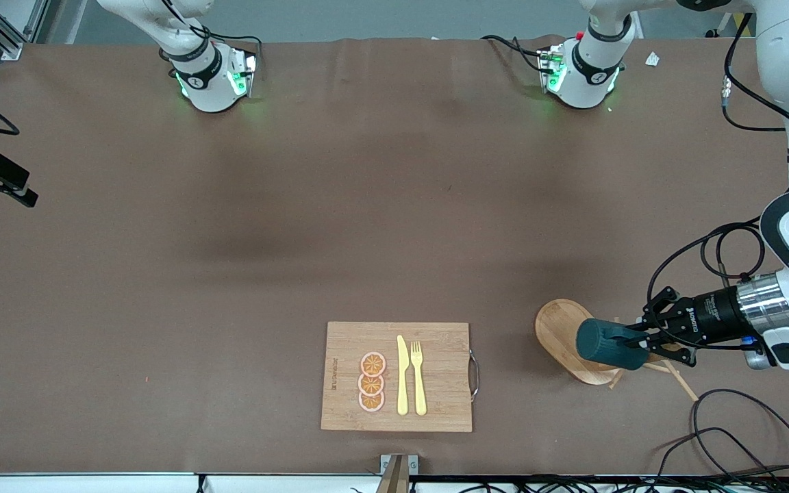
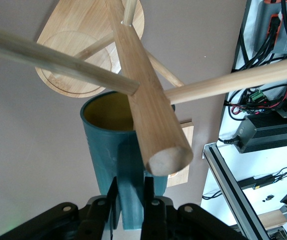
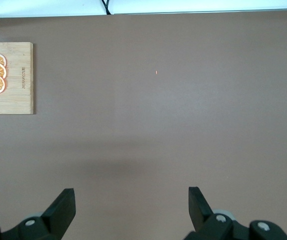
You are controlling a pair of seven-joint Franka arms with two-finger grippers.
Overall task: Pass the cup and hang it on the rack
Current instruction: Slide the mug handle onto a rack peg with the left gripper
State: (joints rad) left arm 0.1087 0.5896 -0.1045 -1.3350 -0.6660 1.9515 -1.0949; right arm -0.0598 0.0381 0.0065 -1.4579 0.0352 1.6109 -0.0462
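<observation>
I see the left gripper [image 1: 641,338] clamped on the cup [image 1: 603,344] handle, lower right of frame, over the rack [image 1: 562,329]; the right gripper [image 3: 131,210] waits, fingers apart

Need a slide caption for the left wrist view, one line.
Left end effector grips the cup by its handle, held against the rack post among the pegs.

The cup [image 1: 603,344] is dark teal-green outside, yellowish-tan inside [image 2: 108,111]; the rack [image 1: 568,340] is pale wood with a fine grain. The cutting board [image 1: 398,376] is light bamboo, striped along its length — on it lie three orange slices [image 1: 372,382] with pink rims and segment lines, plus a pale yellow knife [image 1: 402,375] and fork [image 1: 418,377]. All sit on a plain brown table [image 1: 230,239].
</observation>
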